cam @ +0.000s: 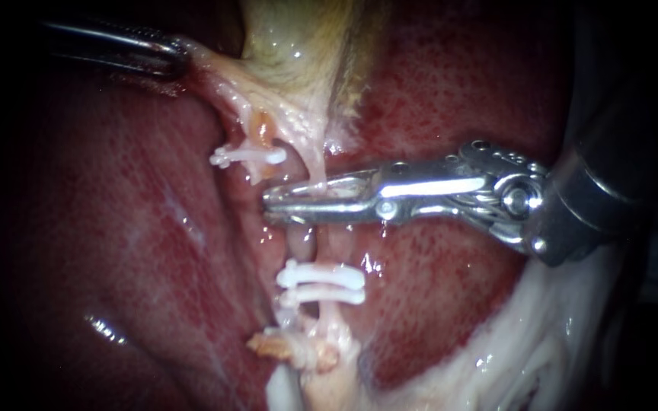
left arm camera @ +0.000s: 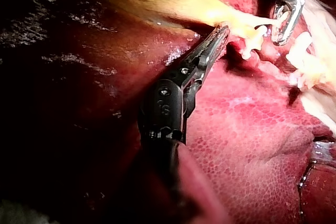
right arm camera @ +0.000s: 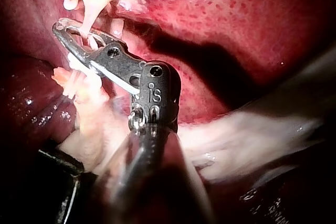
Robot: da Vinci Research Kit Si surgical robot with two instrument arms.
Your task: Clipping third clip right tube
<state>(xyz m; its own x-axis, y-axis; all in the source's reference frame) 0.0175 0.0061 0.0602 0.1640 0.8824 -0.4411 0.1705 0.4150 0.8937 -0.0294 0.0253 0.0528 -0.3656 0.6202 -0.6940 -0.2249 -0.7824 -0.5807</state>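
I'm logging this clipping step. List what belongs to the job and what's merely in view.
Job in hand:
right instrument, astride the right tube
two clips already on that tube
left instrument, gripping the gallbladder

Merely in view:
liver
clip on the other tube

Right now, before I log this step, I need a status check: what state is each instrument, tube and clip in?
Left instrument: jaws shut on the gallbladder edge.
Right instrument: jaws open around the right tube.
Right tube: whole where it shows.
Lower two clips: closed across the right tube, side by side.
Upper clip: closed on the left tube.
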